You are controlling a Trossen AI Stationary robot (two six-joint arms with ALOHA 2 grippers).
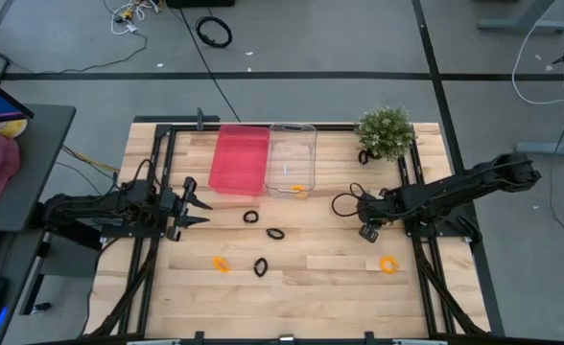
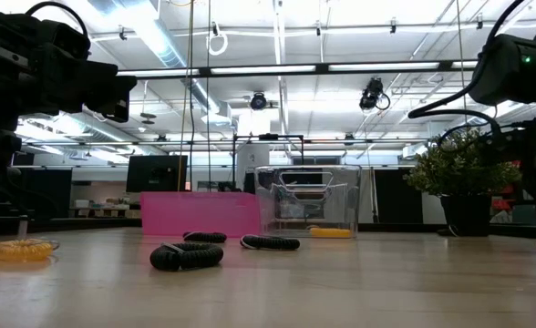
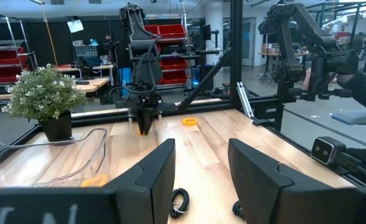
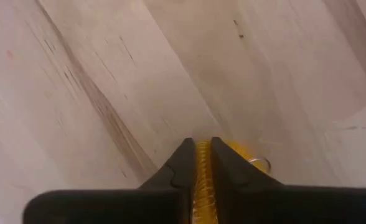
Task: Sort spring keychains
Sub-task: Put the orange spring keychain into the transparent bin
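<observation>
Wooden table (image 1: pixel 320 278): right gripper (image 4: pixel 197 163) pinches ribbed orange keychain (image 4: pixel 202 180).

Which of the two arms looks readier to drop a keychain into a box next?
The right one. Its right gripper is shut on an orange keychain near the clear bin. The left gripper is open and holds nothing.
</observation>
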